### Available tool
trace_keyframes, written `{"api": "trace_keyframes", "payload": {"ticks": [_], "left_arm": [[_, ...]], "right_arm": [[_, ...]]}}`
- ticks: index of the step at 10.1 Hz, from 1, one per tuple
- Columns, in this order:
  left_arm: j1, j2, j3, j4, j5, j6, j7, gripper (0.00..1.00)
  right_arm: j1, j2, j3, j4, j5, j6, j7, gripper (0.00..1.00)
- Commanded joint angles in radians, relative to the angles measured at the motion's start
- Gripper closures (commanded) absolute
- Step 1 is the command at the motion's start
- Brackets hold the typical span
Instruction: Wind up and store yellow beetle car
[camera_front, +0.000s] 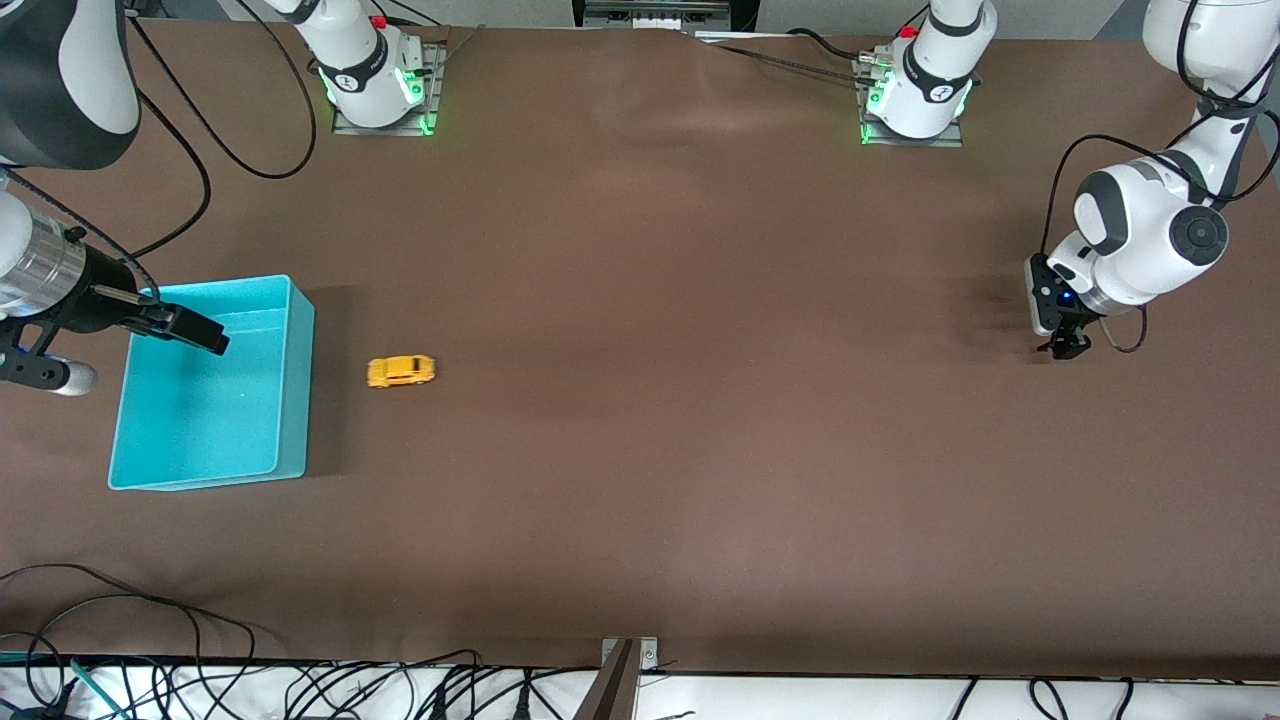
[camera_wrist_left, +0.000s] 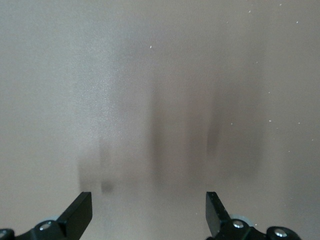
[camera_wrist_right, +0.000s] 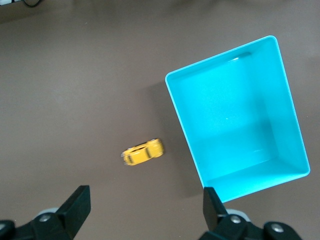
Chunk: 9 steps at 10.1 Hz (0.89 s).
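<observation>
With both my right tool (camera_front: 190, 330) over the turquoise bin (camera_front: 290, 400) and my idle left tool (camera_front: 1065, 345) spread apart, the yellow beetle car (camera_front: 401, 371) beside the bin could roll from a clumsy pinch.

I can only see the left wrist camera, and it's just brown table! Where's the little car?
Observer: The car sits on the table beside a bin, toward the right arm's end.
Operator: Is anything inside the bin?
Observer: No, nothing shows in it.
Operator: Who's closest to the car?
Observer: The right gripper, open, up over the bin's edge. The left gripper, also open, waits over bare table at its own end.
</observation>
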Motion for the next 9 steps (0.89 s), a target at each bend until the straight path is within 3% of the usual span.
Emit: {"api": "trace_keyframes", "payload": {"ticks": [1,5,9], "left_arm": [[0.000,-0.020,0.002,-0.004,-0.005,-0.014,-0.003,0.00],[-0.001,-0.029,0.002,-0.004,-0.005,-0.014,-0.001,0.00],[-0.014,-0.191,0.000,-0.003,-0.005,-0.109,-0.003,0.00]], "right_arm": [[-0.004,-0.017,-0.018,-0.018,-0.005,-0.009,-0.065,0.00],[0.003,0.020,-0.013,-0.046,-0.005,0.012,-0.304,0.00],[0.008,0.098,-0.007,-0.075,0.007,0.023,-0.730,0.00]]}}
